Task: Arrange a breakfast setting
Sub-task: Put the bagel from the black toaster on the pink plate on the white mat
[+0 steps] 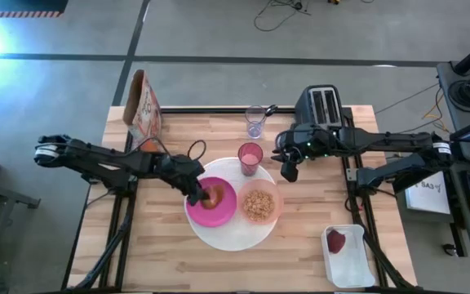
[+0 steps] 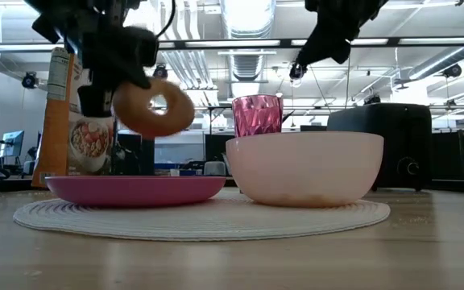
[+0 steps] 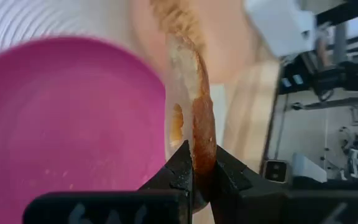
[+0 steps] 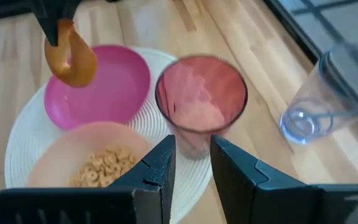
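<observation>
I take the large white placemat (image 1: 233, 235) as my landmark and read across from its left; my left claw (image 1: 196, 196) is pinched tight on the rim of the bagel (image 2: 153, 106), holding it on edge above the magenta plate (image 1: 211, 202), which sits on the white placemat's left part; I judge the bagel hangs there to be set down flat on that plate; its hole faces sideways, its long axis slanting down from the claw. To the right the peach bowl (image 1: 259, 204) of cereal rests on the white placemat's right part; the pink tumbler (image 1: 250, 158) stands at its far rim. My right claw (image 1: 288, 170) hovers just right of the tumbler, fingers narrowly apart, holding nothing.
</observation>
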Available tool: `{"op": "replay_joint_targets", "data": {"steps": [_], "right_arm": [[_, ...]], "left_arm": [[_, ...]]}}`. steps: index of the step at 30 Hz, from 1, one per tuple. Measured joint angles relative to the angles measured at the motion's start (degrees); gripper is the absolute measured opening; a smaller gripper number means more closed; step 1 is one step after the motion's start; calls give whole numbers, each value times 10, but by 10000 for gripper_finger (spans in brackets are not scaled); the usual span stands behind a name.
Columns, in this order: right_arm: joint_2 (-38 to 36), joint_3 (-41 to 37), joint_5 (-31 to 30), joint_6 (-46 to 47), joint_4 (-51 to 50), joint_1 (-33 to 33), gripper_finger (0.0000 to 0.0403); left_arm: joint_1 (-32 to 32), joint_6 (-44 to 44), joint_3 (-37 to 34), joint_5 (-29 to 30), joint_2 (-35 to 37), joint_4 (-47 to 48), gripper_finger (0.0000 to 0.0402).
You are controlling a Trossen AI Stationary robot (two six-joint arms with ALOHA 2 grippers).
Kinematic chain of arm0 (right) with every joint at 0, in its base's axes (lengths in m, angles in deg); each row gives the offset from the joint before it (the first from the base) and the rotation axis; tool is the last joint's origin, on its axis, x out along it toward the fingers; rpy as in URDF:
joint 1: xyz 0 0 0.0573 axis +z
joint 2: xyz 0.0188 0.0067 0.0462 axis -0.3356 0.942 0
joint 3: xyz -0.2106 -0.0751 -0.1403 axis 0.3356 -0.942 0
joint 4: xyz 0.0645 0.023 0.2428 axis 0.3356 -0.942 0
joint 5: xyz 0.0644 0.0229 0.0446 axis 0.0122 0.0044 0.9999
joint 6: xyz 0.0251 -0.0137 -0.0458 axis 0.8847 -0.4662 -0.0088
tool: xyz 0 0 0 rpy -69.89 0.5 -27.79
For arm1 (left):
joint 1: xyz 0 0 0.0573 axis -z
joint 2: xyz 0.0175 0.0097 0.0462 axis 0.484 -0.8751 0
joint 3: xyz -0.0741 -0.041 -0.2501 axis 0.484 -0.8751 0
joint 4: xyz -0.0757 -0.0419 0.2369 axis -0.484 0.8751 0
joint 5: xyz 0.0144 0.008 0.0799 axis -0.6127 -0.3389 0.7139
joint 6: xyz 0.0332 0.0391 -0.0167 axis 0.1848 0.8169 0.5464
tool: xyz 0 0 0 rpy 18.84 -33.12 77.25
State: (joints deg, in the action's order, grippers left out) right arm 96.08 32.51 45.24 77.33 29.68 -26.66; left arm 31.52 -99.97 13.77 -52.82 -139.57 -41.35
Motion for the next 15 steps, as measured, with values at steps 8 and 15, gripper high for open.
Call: {"op": "replay_joint_targets", "data": {"steps": [8, 15], "right_arm": [[-4, 0, -8, 16, -33, 0, 93], [-5, 3, -9, 21, -45, 0, 89]], "left_arm": [[4, -45, -33, -25, -58, -64, 22], [0, -60, -39, -66, -79, -111, 49]]}}
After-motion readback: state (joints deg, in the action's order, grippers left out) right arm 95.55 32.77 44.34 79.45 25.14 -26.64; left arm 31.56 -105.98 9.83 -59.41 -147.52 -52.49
